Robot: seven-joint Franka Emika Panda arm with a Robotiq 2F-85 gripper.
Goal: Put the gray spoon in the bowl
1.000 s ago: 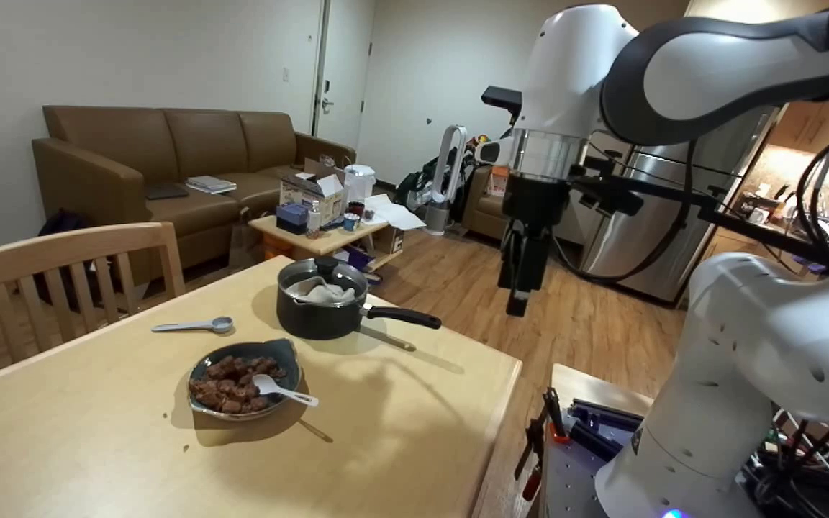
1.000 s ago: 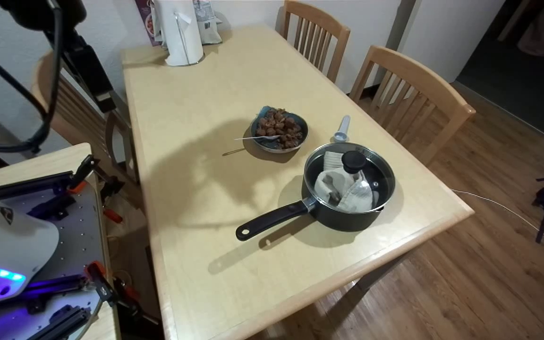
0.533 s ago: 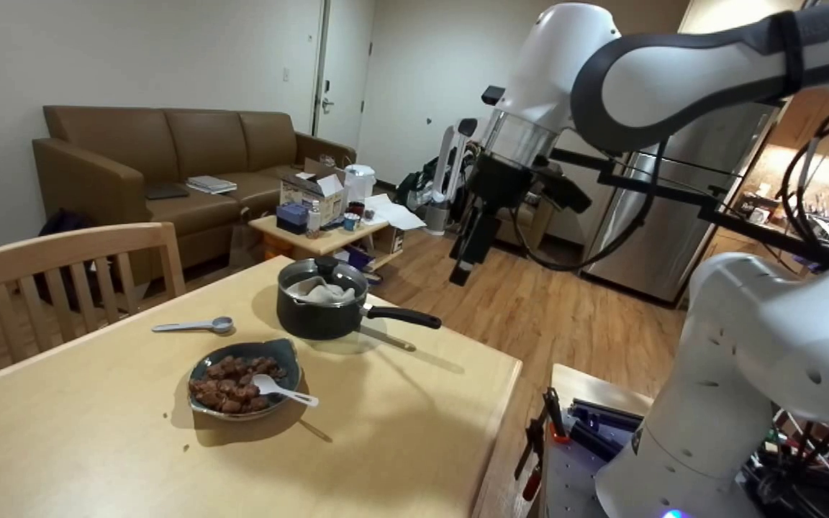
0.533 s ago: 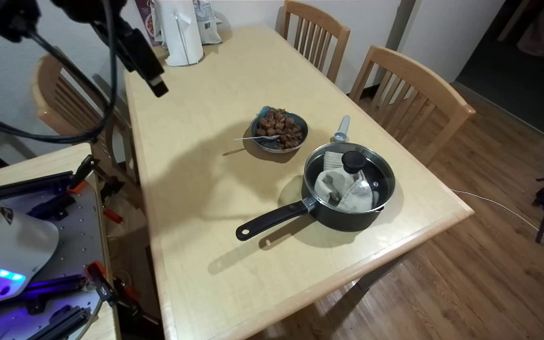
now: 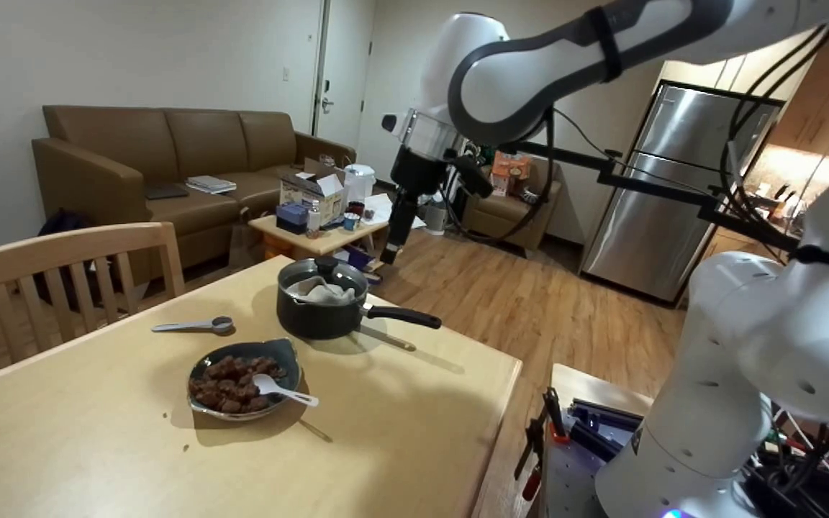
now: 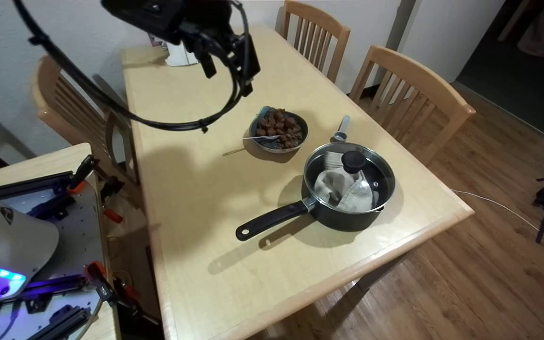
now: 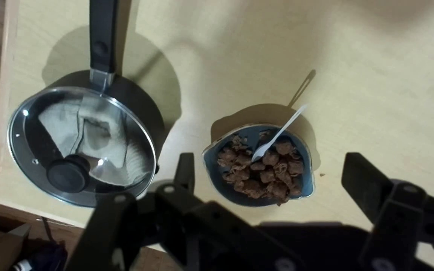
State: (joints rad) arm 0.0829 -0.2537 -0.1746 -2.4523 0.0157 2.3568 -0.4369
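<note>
Holding nothing, our gripper (image 7: 269,169) hangs high, jaws wide apart. Gray spoon (image 5: 195,326) lies on table (image 5: 98,432) near bowl (image 5: 283,354); probably light, stiff, slightly slippery; we'd pinch across slim handle's middle.

Arm (image 5: 508,83) bent, tool (image 7: 272,173) slanted downward, fingers (image 7: 365,184) apart

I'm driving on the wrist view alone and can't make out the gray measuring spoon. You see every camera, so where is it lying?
Observer: In both exterior views, the gray spoon lies on the table, between the bowl and a table edge.
Operator: Which way is it turned?
Observer: Its scoop end is the end nearer the pot.
Operator: Anything along that edge?
Observer: Yes, a wooden chair stands just beyond it.
</note>
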